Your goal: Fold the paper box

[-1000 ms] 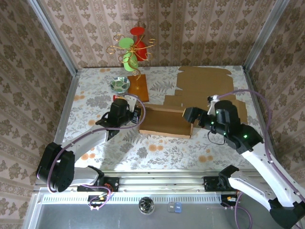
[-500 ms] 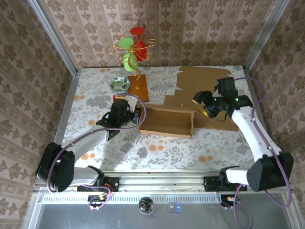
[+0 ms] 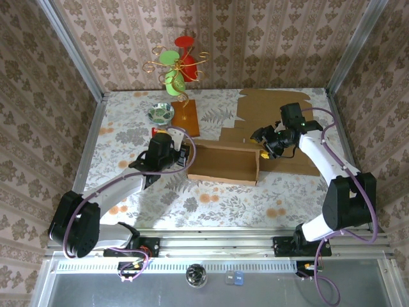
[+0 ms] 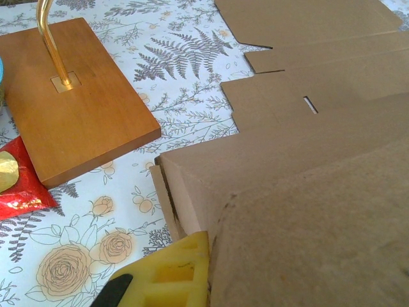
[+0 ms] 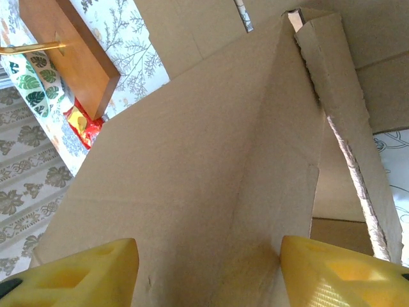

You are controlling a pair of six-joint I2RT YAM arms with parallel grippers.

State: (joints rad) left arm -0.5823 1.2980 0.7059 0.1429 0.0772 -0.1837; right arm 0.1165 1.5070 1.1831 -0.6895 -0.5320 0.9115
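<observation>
Bright, even light from above leaves soft shadows on the table (image 3: 121, 128). In both wrist views the nearest cardboard (image 4: 319, 256) is slightly blurred.

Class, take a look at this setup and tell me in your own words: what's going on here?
Two robot arms are folding a paper box out of a flat cardboard sheet on a floral table. The near part is already raised into a trough, while the far panels lie flat. The left gripper is shut on the trough's left end. The right gripper sits at the right end, jaws apart, with the folded corner between its fingertips.
</observation>
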